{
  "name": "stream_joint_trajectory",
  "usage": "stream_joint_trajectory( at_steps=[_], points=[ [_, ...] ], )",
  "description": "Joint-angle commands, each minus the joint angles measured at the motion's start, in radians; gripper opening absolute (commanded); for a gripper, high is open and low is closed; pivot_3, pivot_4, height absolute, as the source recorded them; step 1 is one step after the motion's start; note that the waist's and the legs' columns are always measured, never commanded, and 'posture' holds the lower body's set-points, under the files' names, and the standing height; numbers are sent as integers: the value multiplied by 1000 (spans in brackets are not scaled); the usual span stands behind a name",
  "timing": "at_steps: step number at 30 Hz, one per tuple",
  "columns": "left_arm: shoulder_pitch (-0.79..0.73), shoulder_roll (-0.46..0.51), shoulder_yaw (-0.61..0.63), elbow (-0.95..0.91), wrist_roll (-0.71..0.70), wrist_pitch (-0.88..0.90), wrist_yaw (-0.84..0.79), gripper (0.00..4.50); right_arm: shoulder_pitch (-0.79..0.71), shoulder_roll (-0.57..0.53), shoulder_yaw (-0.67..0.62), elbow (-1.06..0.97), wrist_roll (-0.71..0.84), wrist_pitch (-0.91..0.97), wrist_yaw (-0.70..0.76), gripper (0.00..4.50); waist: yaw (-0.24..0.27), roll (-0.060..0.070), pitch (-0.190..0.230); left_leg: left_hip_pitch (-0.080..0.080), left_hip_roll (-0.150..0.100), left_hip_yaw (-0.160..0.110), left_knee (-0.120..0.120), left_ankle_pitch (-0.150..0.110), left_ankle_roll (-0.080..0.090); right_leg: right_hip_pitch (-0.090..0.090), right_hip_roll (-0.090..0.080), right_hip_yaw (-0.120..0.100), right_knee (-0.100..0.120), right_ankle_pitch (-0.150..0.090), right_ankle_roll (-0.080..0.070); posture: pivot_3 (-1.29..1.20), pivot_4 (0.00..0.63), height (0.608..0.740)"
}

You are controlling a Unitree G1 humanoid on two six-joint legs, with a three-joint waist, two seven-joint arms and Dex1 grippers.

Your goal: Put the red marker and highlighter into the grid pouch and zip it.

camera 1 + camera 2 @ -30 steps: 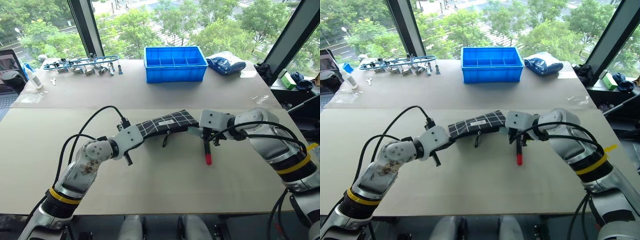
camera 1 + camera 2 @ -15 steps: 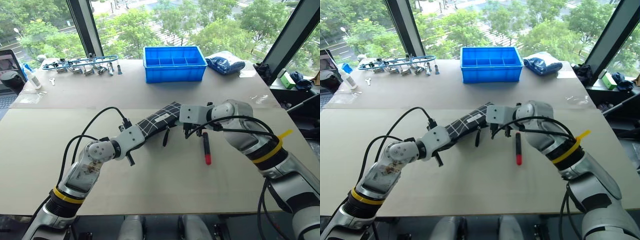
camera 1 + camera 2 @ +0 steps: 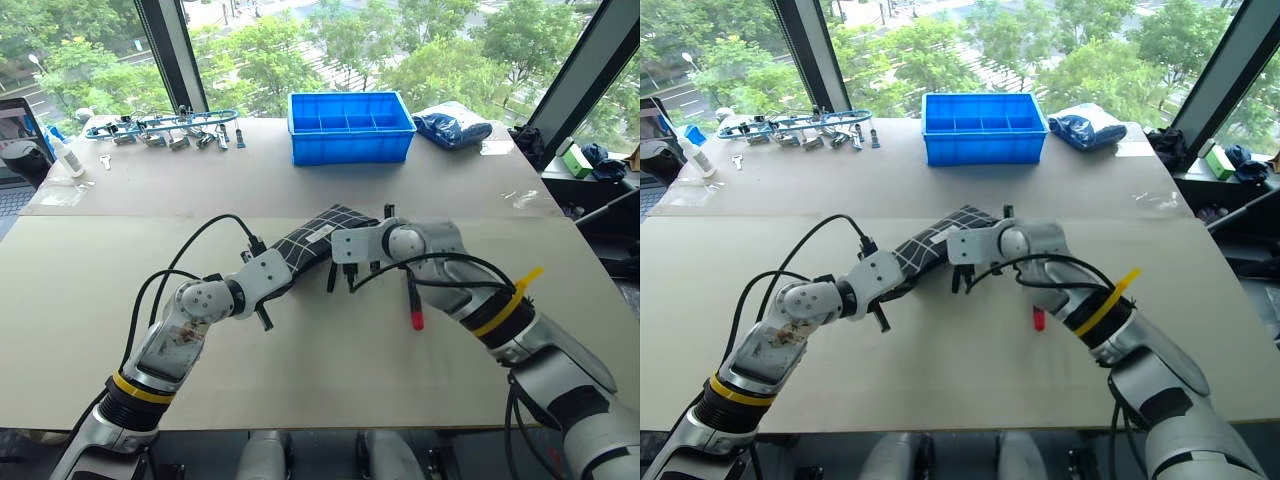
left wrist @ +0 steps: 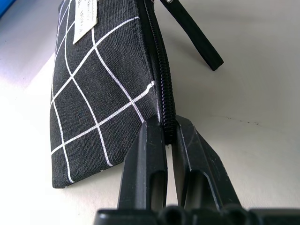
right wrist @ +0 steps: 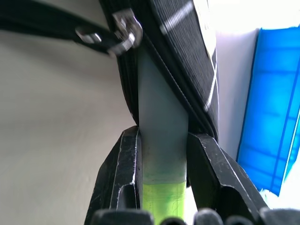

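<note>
The grid pouch, black with white lines, lies across the table's middle. My left gripper is shut on the zipper edge at the pouch's near end. The right gripper is shut on the highlighter. Its pale body pokes into the pouch's open mouth, and its lime cap sits back between the fingers. The black pull cord hangs loose beside the opening. To the right of the pouch, the red marker lies on the table under my right forearm, red end toward me, with no gripper on it.
A blue plastic bin stands at the back centre, with a dark blue bag to its right. Metal tools and a white bottle sit at the back left. The table's edge runs close on the right.
My right gripper has swung left from above the marker to the pouch's mouth, its wrist rolling. The pouch's far end has shifted with it. The left gripper and the marker have stayed put.
</note>
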Motion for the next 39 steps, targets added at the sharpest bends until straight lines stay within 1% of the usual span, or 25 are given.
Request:
stream_joint_trajectory(
  at_steps=[1, 5, 10, 14, 15, 18, 21, 25, 29, 32, 35, 37, 39],
  points=[
    [-18, 1, 22, -35, -20, -19, -8, 0, 26, -35, -50, -29, -21, -137, -68, 985, 2, 0, 0, 0, 0, 0, 0, 0, 0, 0, 0, 0, 0, 0, 0, 0, 150, 740],
    [-19, 1, 25, -44, -25, -15, -15, 0, 56, -33, -47, 6, -52, -283, -180, 985, -2, 0, 0, 0, 0, 0, 0, 0, 0, 0, 0, 0, 0, 0, 0, 0, 150, 740],
    [-16, 6, 33, -55, -31, -11, -18, 0, 116, -76, -45, 39, -90, -506, -300, 985, -6, 0, 0, 1, 0, 0, 0, 0, 0, 0, 0, 0, 0, 0, 0, 0, 150, 740],
    [-10, 8, 37, -68, -38, -5, -15, 0, 141, -89, -76, 88, -107, -624, -406, 985, -9, 0, 0, 1, 0, 0, 0, 0, 0, 0, 0, 1, -1, 0, 0, 0, 150, 740],
    [-8, 9, 38, -72, -40, -4, -14, 0, 141, -97, -80, 98, -120, -685, -463, 985, -9, 0, 0, 1, 0, 0, 0, 0, -1, 0, 0, 1, 0, 0, 0, 0, 150, 740],
    [-4, 11, 40, -82, -46, 0, -12, 0, 150, -107, -104, 133, -135, -784, -557, 985, -11, 0, 0, 1, 1, 0, 0, 1, -1, 0, 0, 1, 0, 0, 0, 0, 150, 740],
    [-3, 12, 43, -85, -51, 1, -12, 0, 152, -116, -115, 169, -145, -869, -608, 985, -12, 0, 0, 1, 1, 1, 0, 2, -4, 0, 0, 1, -1, 0, 0, 0, 150, 740],
    [-11, 11, 47, -78, -54, -4, -13, 0, 157, -98, -140, 199, -84, -944, -591, 985, -12, 0, 0, 1, 1, 0, 0, 2, -4, 1, 0, 1, -1, 0, 0, 0, 150, 740],
    [-12, 8, 44, -78, -57, -8, -8, 0, 179, -54, -158, 193, -18, -956, -539, 985, -14, 0, 0, 1, 1, 0, 0, 2, -3, 1, 1, 2, -1, 0, 0, 0, 150, 740],
    [-10, 5, 43, -78, -58, -11, -6, 0, 182, -11, -179, 190, 8, -917, -508, 985, -15, 0, 0, 2, 1, 0, 0, 1, -2, 1, 1, 2, -1, 0, 0, 0, 150, 740],
    [-9, 2, 43, -78, -59, -11, -4, 0, 167, 21, -193, 207, -14, -871, -499, 985, -15, 0, 0, 2, 1, -1, 0, 1, -2, 1, 1, 2, 0, 0, 0, 0, 150, 740],
    [-9, -3, 41, -76, -59, -11, -2, 0, 151, 47, -188, 224, -30, -818, -458, 985, -15, 0, 0, 2, 1, -1, 0, 1, -2, 1, 0, 1, 0, 0, 0, 0, 150, 740],
    [-9, -6, 40, -76, -59, -12, -1, 0, 137, 61, -177, 233, -45, -809, -431, 985, -16, 0, 0, 2, 1, -1, 0, 1, -2, 1, 1, 2, 0, 0, 0, 0, 150, 740]
  ],
)
